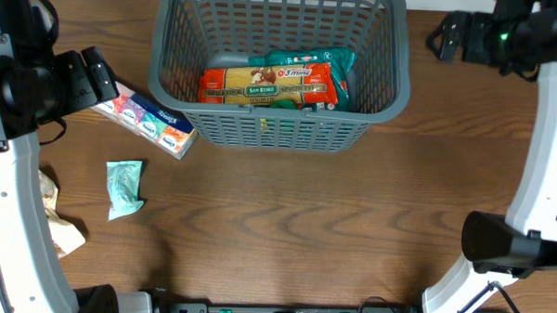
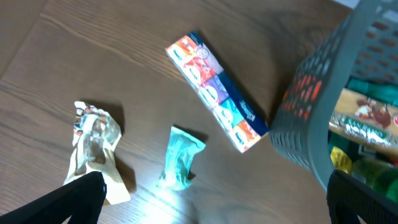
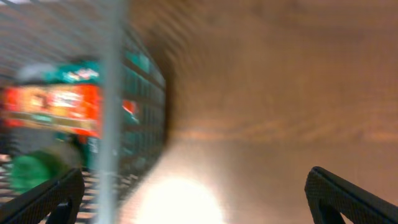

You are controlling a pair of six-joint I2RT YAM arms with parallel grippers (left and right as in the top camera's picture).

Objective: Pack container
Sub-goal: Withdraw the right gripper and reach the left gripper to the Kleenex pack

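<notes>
The container (image 1: 277,130), a dark grey lattice basket, stands at the back middle of the table. An orange and yellow pasta packet (image 1: 267,85) and a green packet (image 1: 312,60) lie inside it. My left gripper (image 1: 100,76) hovers left of the basket, over the end of a multicoloured tissue pack (image 1: 148,120). In the left wrist view that gripper (image 2: 214,191) is open and empty above the tissue pack (image 2: 214,90) and a teal packet (image 2: 180,158). To the right of the basket, my right gripper (image 1: 447,37) is open and empty. The right wrist view is blurred, with the gripper (image 3: 196,194) beside the basket wall (image 3: 112,93).
On the left of the table lie the teal packet (image 1: 124,188) and a crumpled beige wrapper (image 1: 58,221). That wrapper (image 2: 93,146) also shows near my left finger. A corner of the basket (image 2: 317,106) fills the right side of the left wrist view.
</notes>
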